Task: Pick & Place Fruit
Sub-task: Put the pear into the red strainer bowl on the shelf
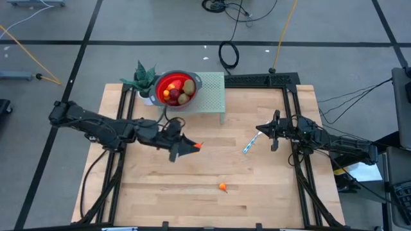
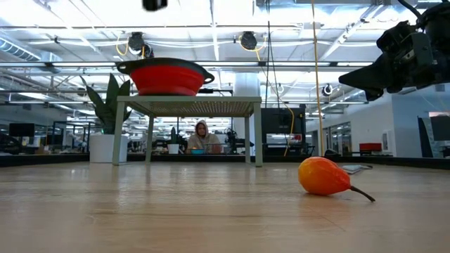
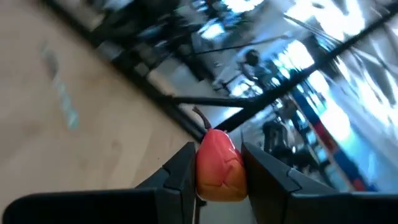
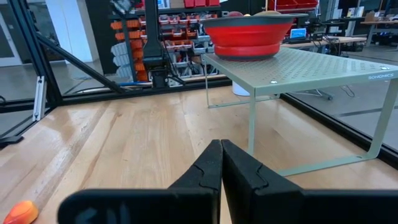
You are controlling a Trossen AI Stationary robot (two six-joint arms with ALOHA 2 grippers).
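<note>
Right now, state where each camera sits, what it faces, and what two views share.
High: overhead, looking down on the table and both arms.
Low: tabletop height, facing an orange fruit.
Left wrist: past the left gripper clamping a red fruit.
Right wrist: past the shut right gripper toward the shelf.
Shared: high and low both show the red bowl.

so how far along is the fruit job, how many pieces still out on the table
Done: several fruits already sit in the red bowl on the green stand. In hand: the left claw is shut on a red-orange fruit, held above the table. Left: one orange fruit lies on the table near the front edge. The right claw waits shut by the blue-and-white stick.
</note>
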